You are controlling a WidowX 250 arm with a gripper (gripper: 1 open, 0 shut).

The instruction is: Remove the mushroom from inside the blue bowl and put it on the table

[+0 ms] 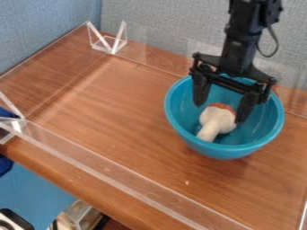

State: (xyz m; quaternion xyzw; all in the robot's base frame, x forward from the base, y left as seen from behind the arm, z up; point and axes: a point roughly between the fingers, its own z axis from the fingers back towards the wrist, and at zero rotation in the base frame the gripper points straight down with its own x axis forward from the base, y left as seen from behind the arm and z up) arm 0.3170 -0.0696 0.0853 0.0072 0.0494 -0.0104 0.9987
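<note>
The blue bowl (182, 121) sits on the table (96, 108) at the right. Inside it lies the mushroom (214, 120), cream stem toward the front, tan cap toward the back. My gripper (224, 101) hangs pointing down over the bowl, just above the mushroom's cap. Its two black fingers (199, 95) stand wide apart, one on each side of the cap, with nothing held between them.
Low clear acrylic walls (108, 175) edge the tabletop along the front, left and back. A clear triangular stand (106, 39) is at the back left corner. Bare wood lies left of the bowl.
</note>
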